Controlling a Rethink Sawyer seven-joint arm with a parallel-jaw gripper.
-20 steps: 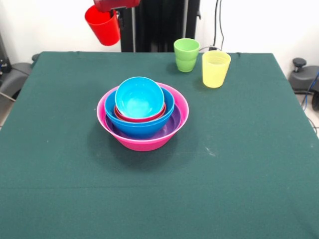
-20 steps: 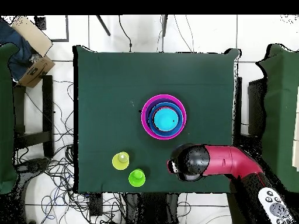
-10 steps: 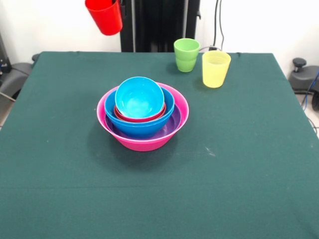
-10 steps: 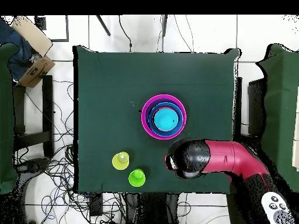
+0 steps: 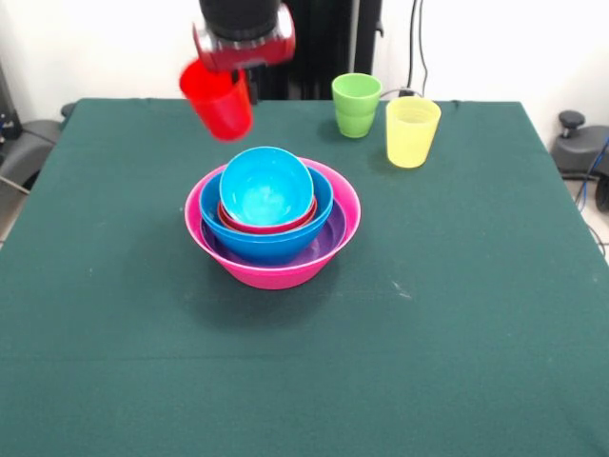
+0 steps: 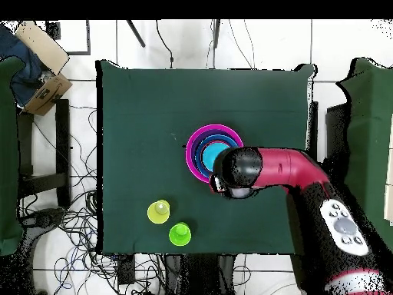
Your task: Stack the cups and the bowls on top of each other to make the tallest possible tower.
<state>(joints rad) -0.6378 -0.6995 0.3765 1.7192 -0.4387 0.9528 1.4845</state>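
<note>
Lowered and shifted toward the tower [image 5: 272, 217] since a second ago: red cup [image 5: 218, 100], tilted, airborne just behind the cyan bowl [image 5: 265, 186]. Claw [image 5: 231, 76] clamped on its rim. Green cup [image 5: 356, 105] and yellow cup [image 5: 411, 131] upright at desk [image 5: 457, 314] rear.

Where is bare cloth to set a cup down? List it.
Free: the wide near stretch of the table before the pink bowl, and both side strips. Crowded: the far edge, with the green cup, yellow cup and carried red cup.
</note>
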